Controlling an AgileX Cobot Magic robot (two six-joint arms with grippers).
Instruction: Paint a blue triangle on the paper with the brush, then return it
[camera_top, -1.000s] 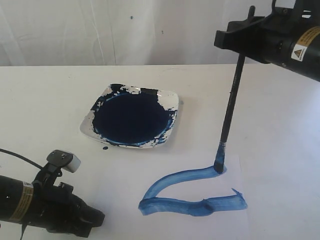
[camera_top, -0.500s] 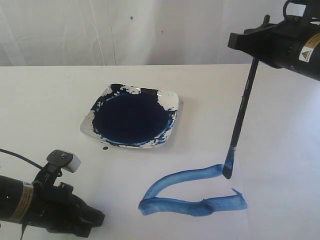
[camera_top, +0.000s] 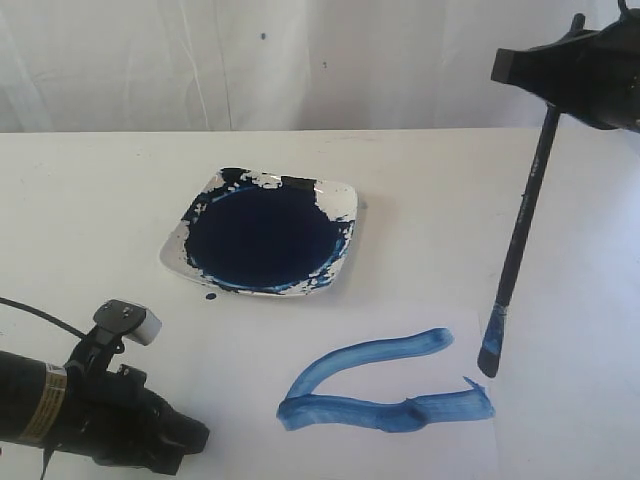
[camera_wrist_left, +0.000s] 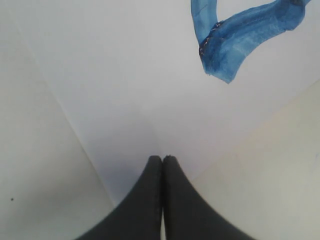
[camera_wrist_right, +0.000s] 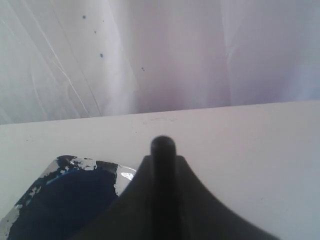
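Observation:
My right gripper (camera_top: 552, 88) at the upper right is shut on the top of the brush (camera_top: 520, 225); the handle's end pokes out between its jaws (camera_wrist_right: 163, 146). The brush hangs nearly upright, its blue-stained tip (camera_top: 489, 358) by the right edge of the paper (camera_top: 250, 350). On the paper, the blue triangle (camera_top: 380, 385) is two thick strokes that join at the left and stay open on the right. Its left corner shows in the left wrist view (camera_wrist_left: 235, 40). My left gripper (camera_wrist_left: 162, 159) is shut on nothing, low over the paper's near left part.
A square white dish (camera_top: 340, 200) full of dark blue paint sits behind the paper, left of centre; it also shows in the right wrist view (camera_wrist_right: 65, 200). My left arm (camera_top: 100, 415) lies at the front left. White cloth hangs behind the table.
The brush has left the end of the upper stroke and moved right, to the paper's edge. My right gripper has shifted right and slightly up. The left arm is still.

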